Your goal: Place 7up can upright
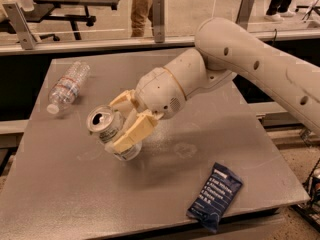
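Note:
The 7up can (106, 125) is a silver can with its pull-tab top facing up and to the left, tilted. My gripper (122, 121) is shut on it, with one cream finger (134, 132) across its front and the other behind it. The can's bottom end is just above the grey table (60, 184), left of centre. The white arm comes in from the upper right.
A clear plastic water bottle (67, 87) lies on its side at the table's far left. A dark blue snack packet (215, 196) lies near the front right edge. A rail and posts run behind the table, with people standing beyond.

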`<move>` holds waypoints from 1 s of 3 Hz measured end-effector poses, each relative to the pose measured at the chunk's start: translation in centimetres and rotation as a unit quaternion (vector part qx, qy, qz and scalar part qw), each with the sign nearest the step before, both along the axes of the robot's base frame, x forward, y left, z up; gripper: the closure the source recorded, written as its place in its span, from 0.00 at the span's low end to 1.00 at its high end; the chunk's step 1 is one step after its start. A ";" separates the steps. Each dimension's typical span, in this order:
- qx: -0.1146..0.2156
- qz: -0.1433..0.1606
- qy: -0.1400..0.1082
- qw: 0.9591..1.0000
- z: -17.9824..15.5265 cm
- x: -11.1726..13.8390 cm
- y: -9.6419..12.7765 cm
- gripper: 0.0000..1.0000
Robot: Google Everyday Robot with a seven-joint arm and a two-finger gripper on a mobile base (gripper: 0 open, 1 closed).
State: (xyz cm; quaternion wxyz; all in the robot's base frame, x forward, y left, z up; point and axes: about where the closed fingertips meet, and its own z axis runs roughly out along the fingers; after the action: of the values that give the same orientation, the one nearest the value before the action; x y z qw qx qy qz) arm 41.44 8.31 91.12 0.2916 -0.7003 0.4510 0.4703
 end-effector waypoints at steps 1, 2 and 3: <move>0.047 -0.008 0.022 0.999 -0.4 0.0 0.0 0.97; 0.069 -0.013 0.037 0.997 -0.7 0.1 -0.1 0.75; 0.083 -0.012 0.053 0.995 -1.4 0.2 0.0 0.53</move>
State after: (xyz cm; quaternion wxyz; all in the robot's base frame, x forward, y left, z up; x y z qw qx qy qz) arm 41.68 8.30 89.75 0.3302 -0.6419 0.4336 0.5393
